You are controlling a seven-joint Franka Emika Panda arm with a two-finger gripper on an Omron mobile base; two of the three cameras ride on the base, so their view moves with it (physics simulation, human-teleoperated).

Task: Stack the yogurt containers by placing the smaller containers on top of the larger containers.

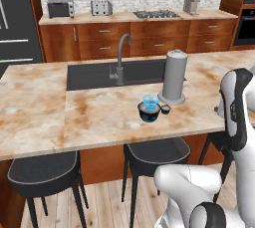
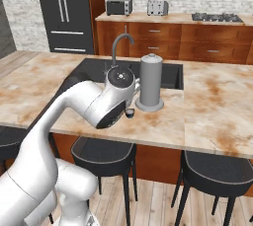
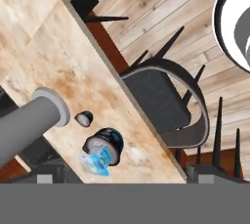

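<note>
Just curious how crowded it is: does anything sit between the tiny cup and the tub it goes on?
Nothing visible. The tiny cup stands right beside the tub; the grey cylinder is behind both.

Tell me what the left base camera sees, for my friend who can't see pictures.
A light blue cup sits on top of a dark navy tub on a marble kitchen island, with a tiny dark cup beside it. A tall grey cylinder stands just behind.

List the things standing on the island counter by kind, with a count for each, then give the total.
Navy tub: 1
Light-blue cup, sitting on the navy tub: 1
Tiny dark cup, on the counter beside the tub: 1
Tall grey cylinder: 1
Total: 4
</note>
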